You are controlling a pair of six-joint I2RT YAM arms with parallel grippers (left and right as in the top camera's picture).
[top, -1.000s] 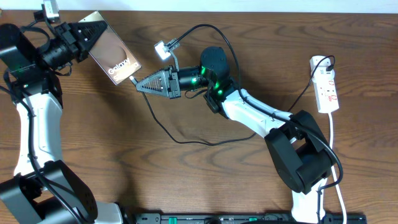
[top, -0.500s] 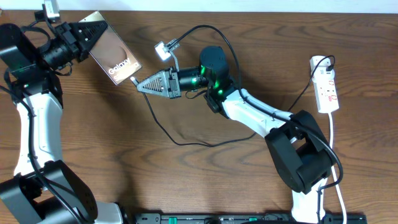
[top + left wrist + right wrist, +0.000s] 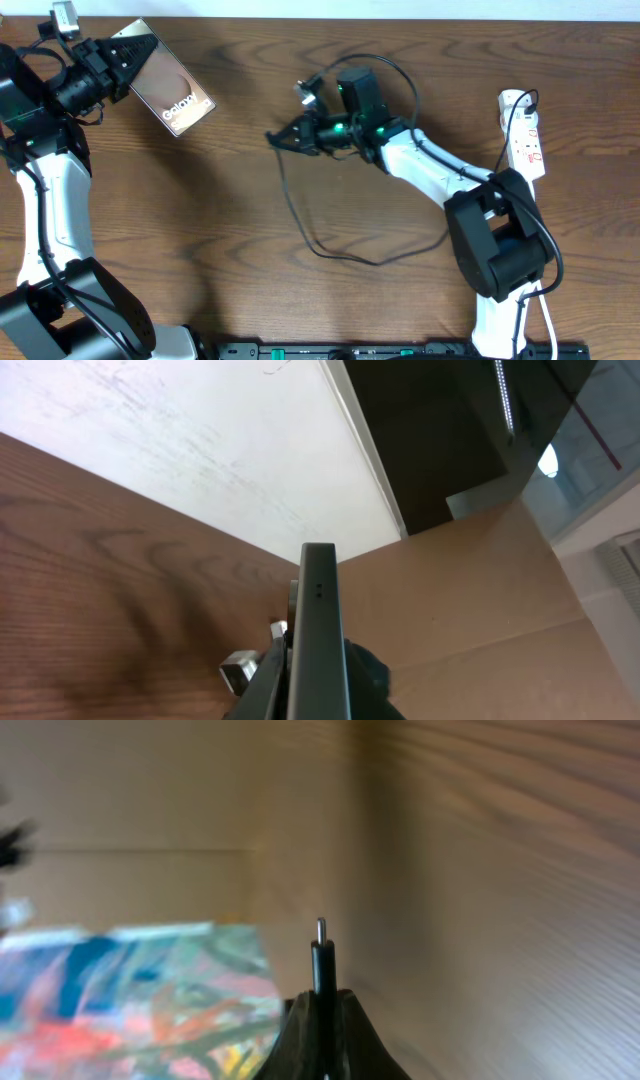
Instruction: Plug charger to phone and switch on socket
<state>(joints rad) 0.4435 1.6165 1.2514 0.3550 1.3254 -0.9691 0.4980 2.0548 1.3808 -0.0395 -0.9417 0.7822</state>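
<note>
The right gripper (image 3: 277, 137) pinched the charger (image 3: 320, 958) just behind its stiff-looking tip, limp cable trailing behind, with the likely slick, rigid phone (image 3: 172, 92) clamped in the left gripper (image 3: 132, 58) well ahead.

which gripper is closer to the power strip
Right. The right gripper is mid-table, holding the charger; the left gripper holds the phone at the opposite end from the power strip.
</note>
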